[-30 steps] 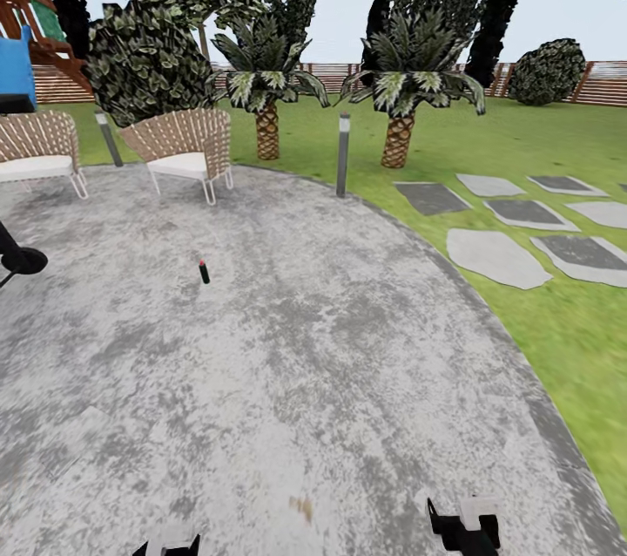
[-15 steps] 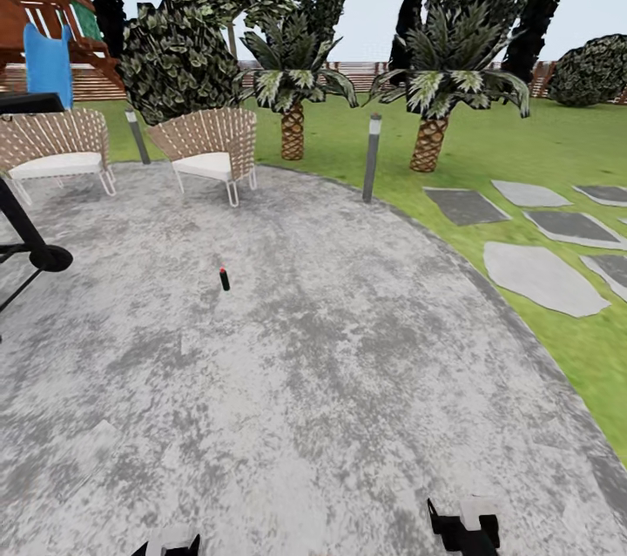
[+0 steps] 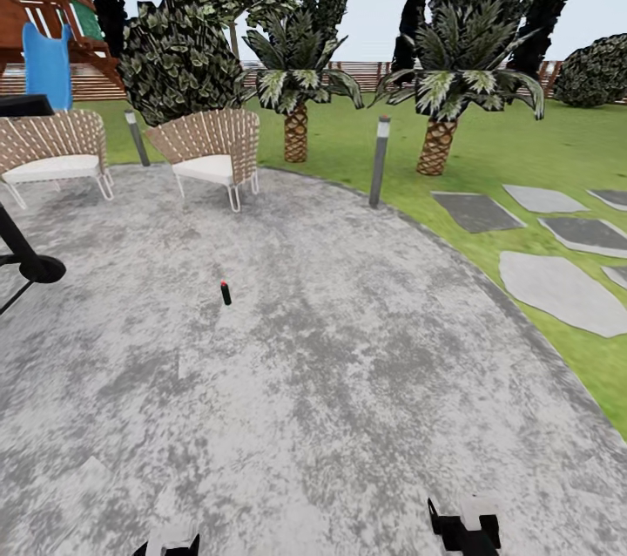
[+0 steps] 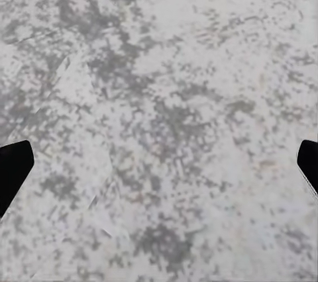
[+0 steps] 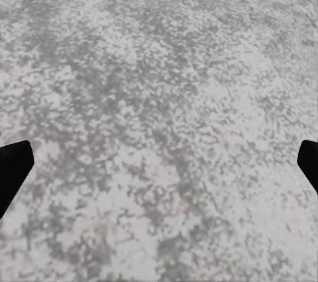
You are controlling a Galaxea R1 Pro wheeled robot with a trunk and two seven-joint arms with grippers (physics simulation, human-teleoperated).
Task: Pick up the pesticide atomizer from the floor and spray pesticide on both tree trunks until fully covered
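With both tools [image 3: 461,530] spread and empty, I should roll toward the atomizer [image 3: 225,293] at 11 o'clock, squarely.

No legible text, label, brand, number or sign on any surface.
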